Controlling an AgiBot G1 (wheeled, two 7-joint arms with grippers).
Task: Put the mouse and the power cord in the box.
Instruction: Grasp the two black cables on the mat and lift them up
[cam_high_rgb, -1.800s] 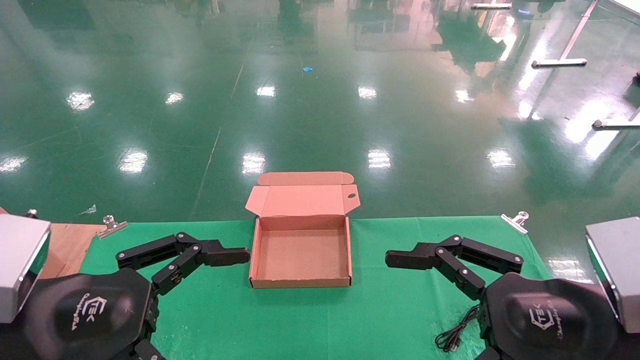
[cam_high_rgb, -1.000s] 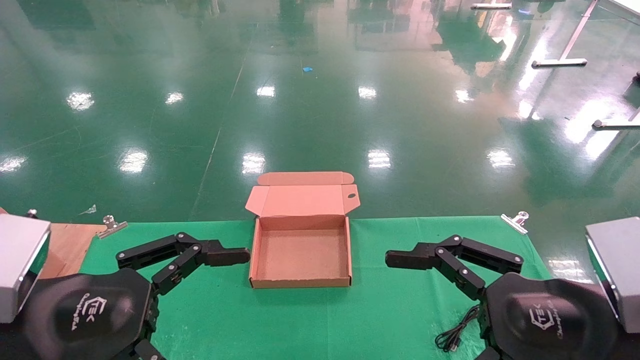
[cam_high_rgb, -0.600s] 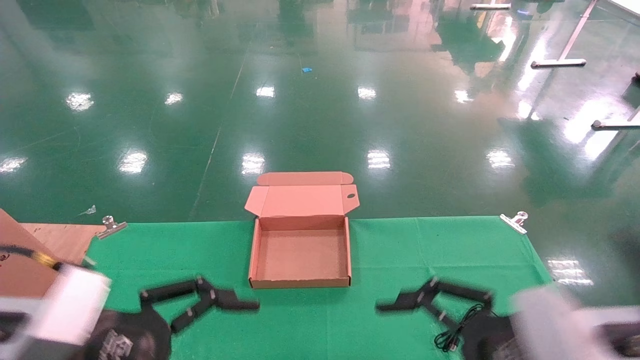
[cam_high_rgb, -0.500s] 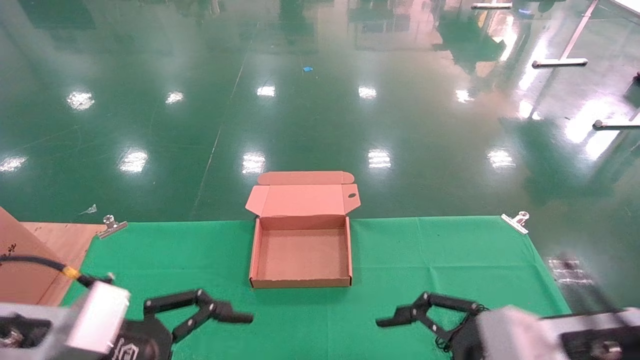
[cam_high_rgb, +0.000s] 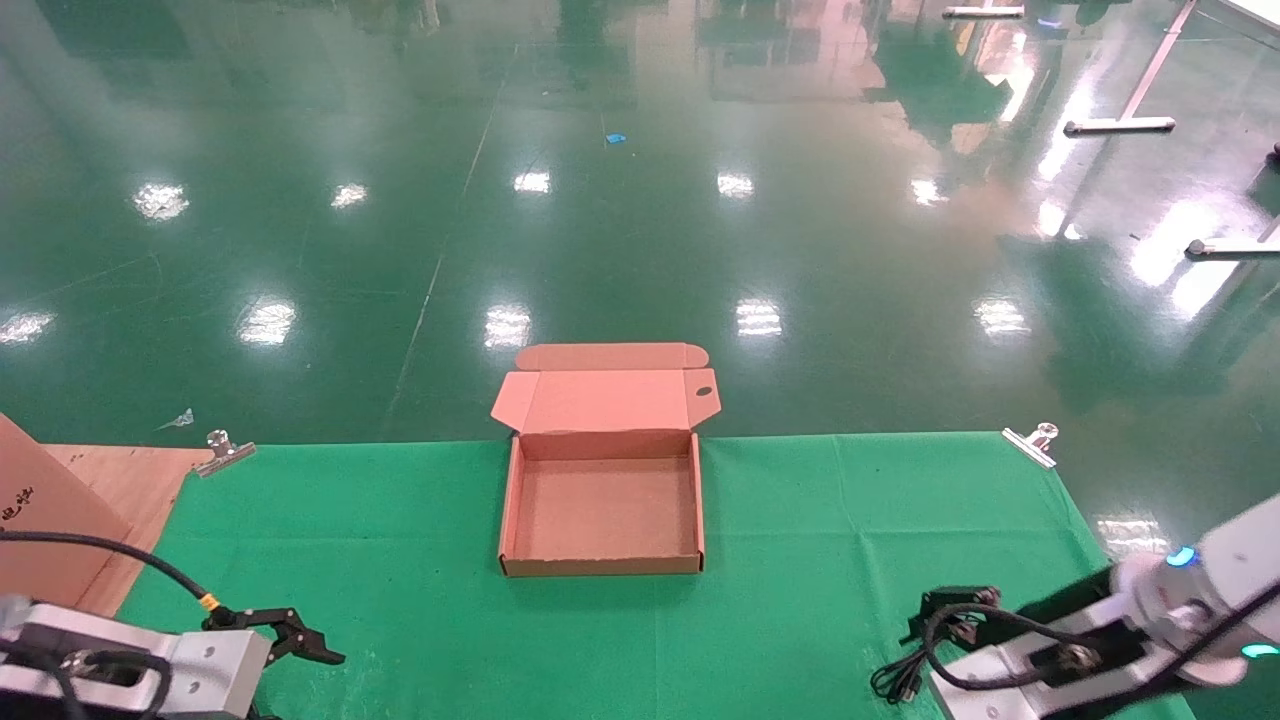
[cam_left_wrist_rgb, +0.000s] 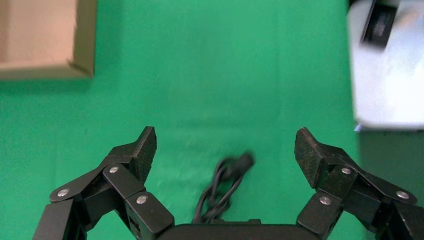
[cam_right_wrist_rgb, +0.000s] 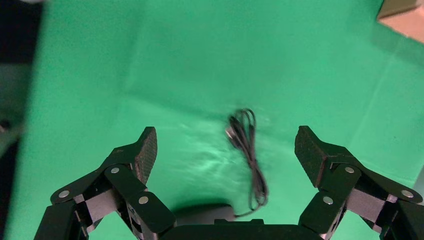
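Both arms have pulled back from beside the box since the earlier frames and are now sitting low at the near edge of the green cloth (cam_high_rgb: 420, 560). My left gripper (cam_left_wrist_rgb: 225, 150) is hanging near-left of the box (cam_high_rgb: 601, 500) with its fingers (cam_left_wrist_rgb: 140, 150) spread wide apart, gripping nothing. Its wrist camera is looking down on a bundled black cord (cam_left_wrist_rgb: 222, 185) lying on the cloth between the fingers, with a corner of the box further off. My right gripper (cam_right_wrist_rgb: 225, 150) is hovering near-right of the box, fingers (cam_right_wrist_rgb: 312, 152) likewise wide apart and empty. Under it a thin black cable (cam_right_wrist_rgb: 247, 150) is trailing across the cloth to a dark rounded shape at the frame edge, probably the mouse (cam_right_wrist_rgb: 205, 212), though I cannot tell for sure. From the head camera I am seeing that cable coiled near-right of the box. Its lid (cam_high_rgb: 605, 395) is standing open, folded away from me.
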